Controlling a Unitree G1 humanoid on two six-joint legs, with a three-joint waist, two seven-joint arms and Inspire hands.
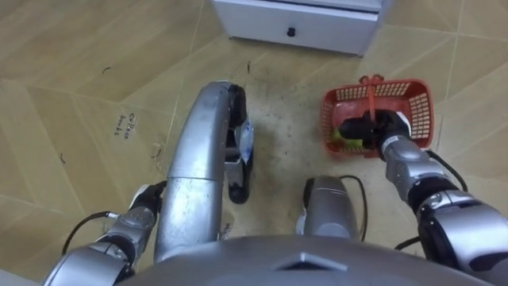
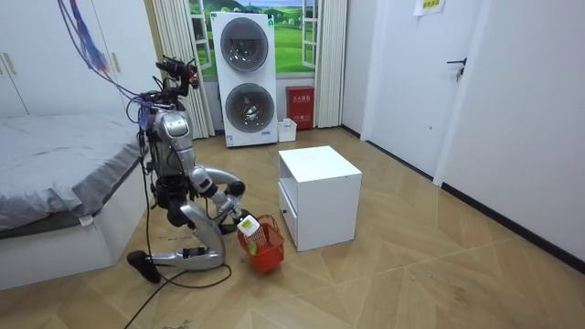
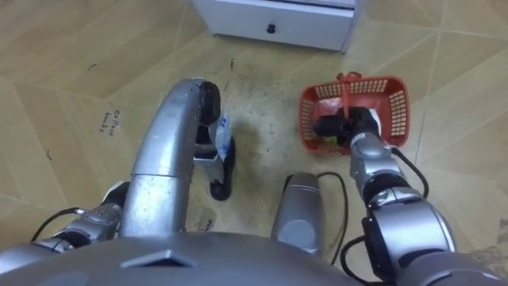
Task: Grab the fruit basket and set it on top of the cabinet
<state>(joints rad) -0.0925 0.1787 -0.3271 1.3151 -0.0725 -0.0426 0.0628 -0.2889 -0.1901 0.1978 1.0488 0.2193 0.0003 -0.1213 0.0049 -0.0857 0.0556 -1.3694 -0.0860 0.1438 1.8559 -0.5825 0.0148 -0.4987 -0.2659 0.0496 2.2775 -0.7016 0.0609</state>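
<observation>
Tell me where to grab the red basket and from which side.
Take the handle at its top, coming down from above. The basket stands upright on the floor, and the thin handle arches across its open top, so it should be easy to wrap. The mesh walls look too wide for one hand. The right hand is at the handle, over the fruit.
</observation>
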